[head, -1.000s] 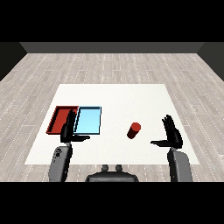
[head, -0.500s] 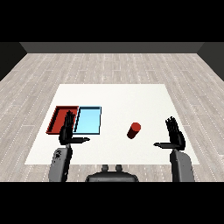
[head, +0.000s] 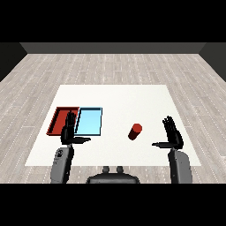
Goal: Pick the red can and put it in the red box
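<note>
- the red can stands upright on the white table, right of the trays, no label readable on it.
- the right hand is beside it, apart, fingers straight and spread, thumb pointing toward the can.
- the blue tray touches the red tray.
- the left hand, fingers straight, covers the red tray's near corner.

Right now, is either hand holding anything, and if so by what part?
Nothing is held. The left hand and right hand both have straight fingers, and the red can stands alone on the table, apart from both.
</note>
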`<state>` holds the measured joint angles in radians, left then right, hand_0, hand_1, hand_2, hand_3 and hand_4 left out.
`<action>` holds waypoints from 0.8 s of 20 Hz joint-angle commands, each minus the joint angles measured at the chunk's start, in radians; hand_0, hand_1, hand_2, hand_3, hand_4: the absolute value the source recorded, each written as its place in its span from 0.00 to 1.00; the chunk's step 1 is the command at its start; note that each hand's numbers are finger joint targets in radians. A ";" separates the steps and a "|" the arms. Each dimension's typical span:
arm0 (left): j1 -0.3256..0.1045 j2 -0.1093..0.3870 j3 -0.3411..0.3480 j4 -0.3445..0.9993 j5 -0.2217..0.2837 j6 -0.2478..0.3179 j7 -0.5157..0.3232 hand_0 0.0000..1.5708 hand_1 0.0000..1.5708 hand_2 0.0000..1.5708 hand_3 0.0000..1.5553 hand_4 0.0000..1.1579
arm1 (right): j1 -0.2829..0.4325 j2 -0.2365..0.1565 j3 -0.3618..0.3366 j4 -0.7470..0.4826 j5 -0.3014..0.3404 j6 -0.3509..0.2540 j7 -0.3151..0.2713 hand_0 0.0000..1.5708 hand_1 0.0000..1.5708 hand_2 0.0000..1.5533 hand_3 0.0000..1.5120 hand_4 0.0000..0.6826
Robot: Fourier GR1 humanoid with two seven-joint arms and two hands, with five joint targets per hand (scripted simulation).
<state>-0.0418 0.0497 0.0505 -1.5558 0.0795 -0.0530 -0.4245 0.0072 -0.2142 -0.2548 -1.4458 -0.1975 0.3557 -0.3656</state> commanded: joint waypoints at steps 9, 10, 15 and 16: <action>0.086 -0.029 -0.034 -0.088 -0.006 0.005 -0.013 0.00 0.00 0.00 0.00 0.00 | -0.067 0.052 0.056 0.134 0.032 -0.004 -0.002 0.00 0.00 0.00 0.00 0.00; 0.064 0.015 0.012 -0.027 0.034 -0.054 -0.041 0.00 0.00 0.00 0.00 0.00 | -0.126 0.031 0.044 0.166 0.034 -0.019 0.023 0.00 0.00 0.00 0.00 0.00; 0.023 -0.030 -0.018 0.034 -0.010 -0.011 -0.078 0.00 0.00 0.00 0.00 0.00 | -0.154 0.106 0.095 0.140 0.031 -0.076 0.077 0.00 0.00 0.00 0.00 0.00; 0.004 0.012 0.027 -0.041 0.032 -0.011 0.029 0.00 0.00 0.00 0.00 0.00 | -0.129 0.093 0.090 0.180 0.018 -0.026 0.032 0.00 0.00 0.00 0.00 0.00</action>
<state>-0.0154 0.0451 0.0534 -1.5806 0.0936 -0.0661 -0.4355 -0.1250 -0.1388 -0.1854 -1.2676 -0.1683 0.3195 -0.3441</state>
